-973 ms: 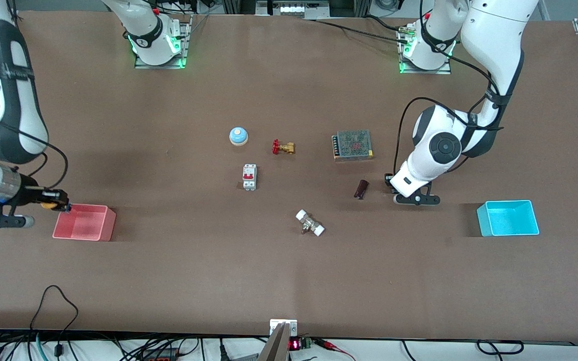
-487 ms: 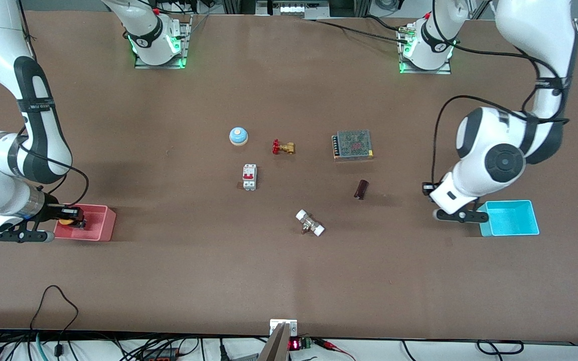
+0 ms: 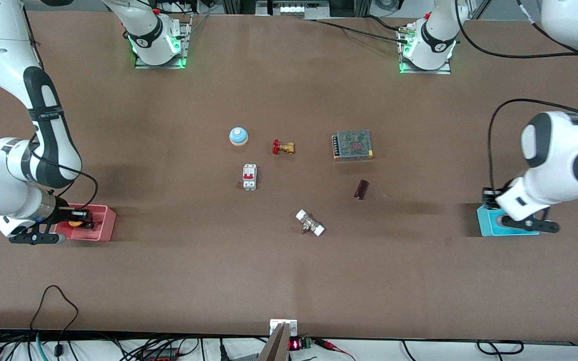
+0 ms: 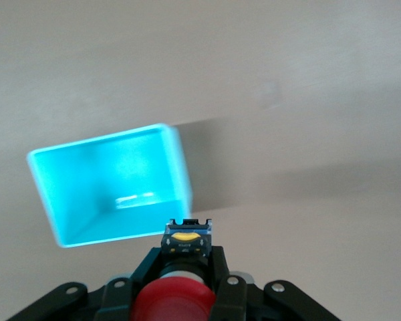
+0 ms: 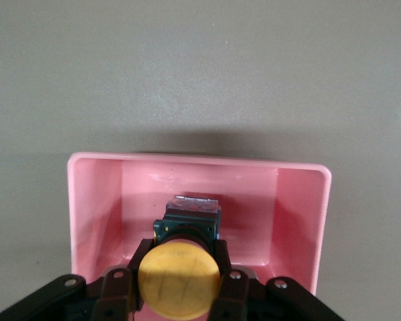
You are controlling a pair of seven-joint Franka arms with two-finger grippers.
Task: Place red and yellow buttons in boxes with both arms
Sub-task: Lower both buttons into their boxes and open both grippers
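Observation:
My right gripper (image 3: 82,220) is shut on the yellow button (image 5: 179,279) and holds it inside the pink box (image 3: 104,226), which also shows in the right wrist view (image 5: 93,200). The button's orange-yellow cap shows in the front view (image 3: 74,223). My left gripper (image 4: 186,257) is shut on the red button (image 4: 172,302) and holds it over the edge of the cyan box (image 4: 87,194). In the front view the left arm covers most of the cyan box (image 3: 487,223) and hides the red button.
In the middle of the table lie a blue bell (image 3: 238,135), a brass valve with a red handle (image 3: 283,147), a white breaker (image 3: 249,177), a metal power supply (image 3: 352,145), a dark cylinder (image 3: 361,189) and a white fitting (image 3: 310,223).
My left gripper has swung toward the left arm's end of the table, to over the cyan box. My right gripper has moved the yellow button from beside the pink box into it.

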